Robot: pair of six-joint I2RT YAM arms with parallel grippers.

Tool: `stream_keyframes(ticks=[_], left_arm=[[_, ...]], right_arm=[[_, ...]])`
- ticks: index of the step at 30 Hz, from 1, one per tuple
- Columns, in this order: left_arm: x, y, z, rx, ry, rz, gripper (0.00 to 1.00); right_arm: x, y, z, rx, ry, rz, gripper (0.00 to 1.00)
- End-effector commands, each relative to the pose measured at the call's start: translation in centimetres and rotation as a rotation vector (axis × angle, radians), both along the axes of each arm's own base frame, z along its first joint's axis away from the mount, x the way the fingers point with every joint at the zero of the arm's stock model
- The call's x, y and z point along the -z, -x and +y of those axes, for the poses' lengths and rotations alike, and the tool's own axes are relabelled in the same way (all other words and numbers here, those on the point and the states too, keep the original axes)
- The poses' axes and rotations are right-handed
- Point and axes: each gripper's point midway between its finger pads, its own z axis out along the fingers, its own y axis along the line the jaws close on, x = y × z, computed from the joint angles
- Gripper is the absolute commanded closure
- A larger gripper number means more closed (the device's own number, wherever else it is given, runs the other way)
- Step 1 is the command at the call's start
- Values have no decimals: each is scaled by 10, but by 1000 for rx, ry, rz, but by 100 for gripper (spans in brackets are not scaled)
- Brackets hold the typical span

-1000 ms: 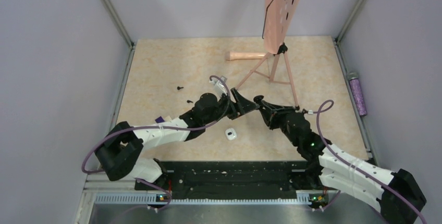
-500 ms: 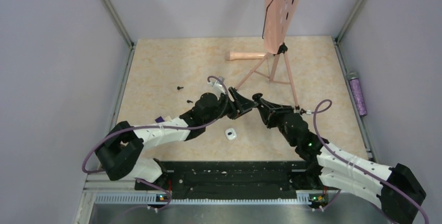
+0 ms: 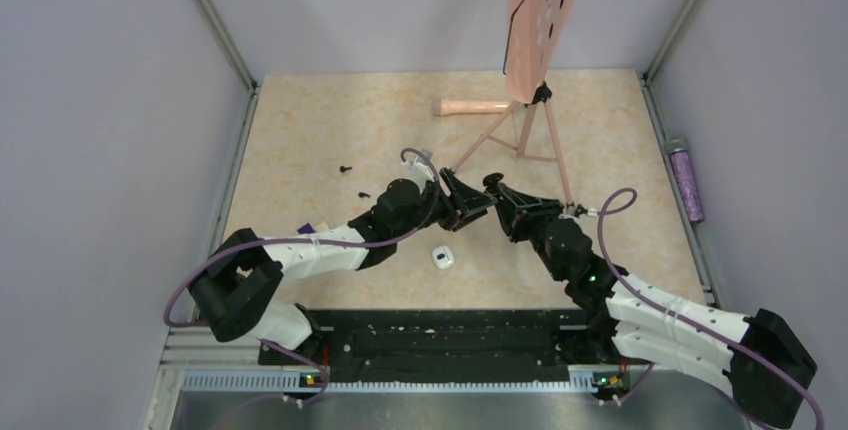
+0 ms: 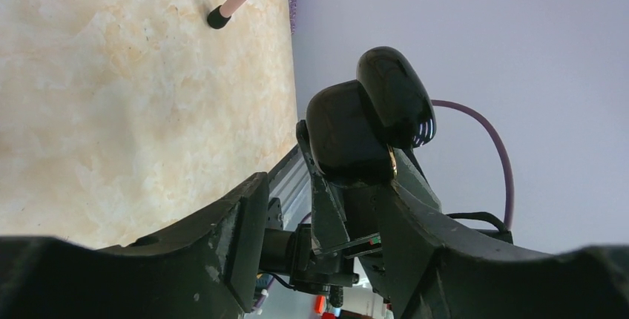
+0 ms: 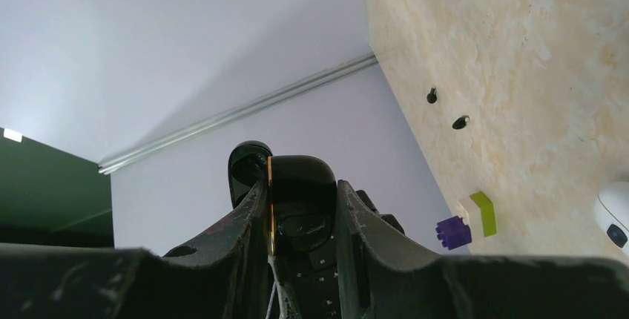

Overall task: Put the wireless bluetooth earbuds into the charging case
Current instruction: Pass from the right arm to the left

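right tool (image 5: pixel 300 194): clenched on case (image 5: pixel 297 174)
left tool (image 4: pixel 323 185): released, fingers (image 4: pixel 237 230) flanking case
earbuds (image 3: pixel 345 167): on surface (image 3: pixel 320 120) near left tool

Two tiny black earbuds (image 5: pixel 460 122), loose, near each other; glossy black charging case (image 4: pixel 345 133) (lid open).

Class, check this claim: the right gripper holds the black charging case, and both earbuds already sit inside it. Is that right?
No. The right gripper does hold the black charging case, but both earbuds lie loose on the table, away from the case; the right wrist view shows them.
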Motion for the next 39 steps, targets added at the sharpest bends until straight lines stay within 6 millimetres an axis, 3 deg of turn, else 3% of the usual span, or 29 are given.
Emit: stream_keyframes(ticks=[1, 10, 16, 22, 30, 39], left_arm=[[-21, -2, 3, -15, 69, -44, 38], [-14, -1, 13, -6, 71, -21, 36], [-15, 0, 17, 30, 38, -58, 28], [-2, 9, 14, 125, 27, -27, 27], [-3, 13, 8, 212, 20, -50, 27], [-1, 18, 8, 272, 60, -30, 27]], right_arm=[[-16, 0, 0, 12, -4, -77, 100], [-19, 1, -1, 8, 92, -144, 100], [-14, 3, -2, -1, 109, -174, 100], [-9, 4, -6, -8, 166, -194, 100], [-10, 7, -2, -39, 179, -212, 100], [-16, 11, -7, -85, 268, -353, 100]])
